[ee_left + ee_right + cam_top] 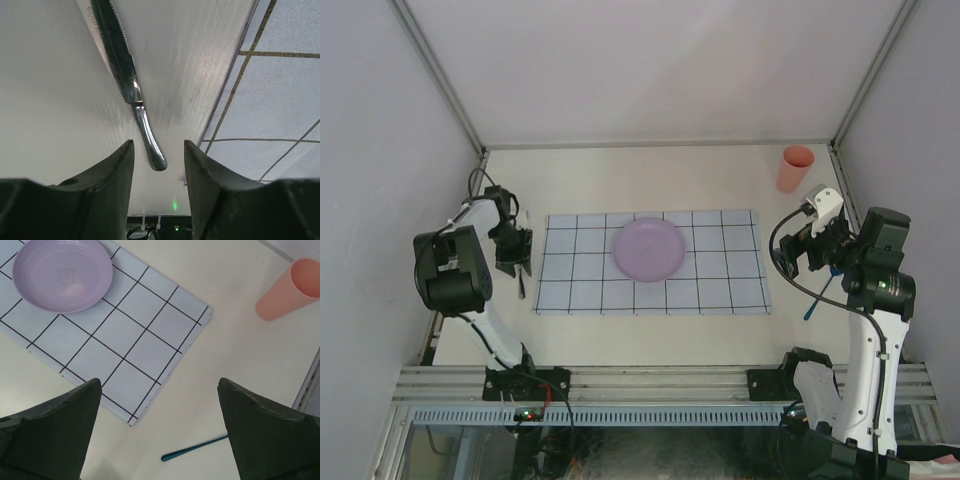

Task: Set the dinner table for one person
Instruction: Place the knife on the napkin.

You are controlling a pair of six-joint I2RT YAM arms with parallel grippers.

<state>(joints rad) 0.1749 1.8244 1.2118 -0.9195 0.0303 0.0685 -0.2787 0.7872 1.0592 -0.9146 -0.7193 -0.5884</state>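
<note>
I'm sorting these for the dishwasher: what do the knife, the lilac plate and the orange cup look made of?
The serrated table knife looks like polished steel: mirror glints along blade and handle. The round lilac plate seems matte plastic, evenly coloured with a moulded emblem. The tall salmon-orange cup is probably plastic too: soft, dull sheen.

Knife (131, 85): blade tip cut off at the left wrist view's top edge. Teal utensil (192, 449): far end hidden behind right gripper (159, 385), type unclear. Cup (287, 290): rim clipped at the right edge.
</note>
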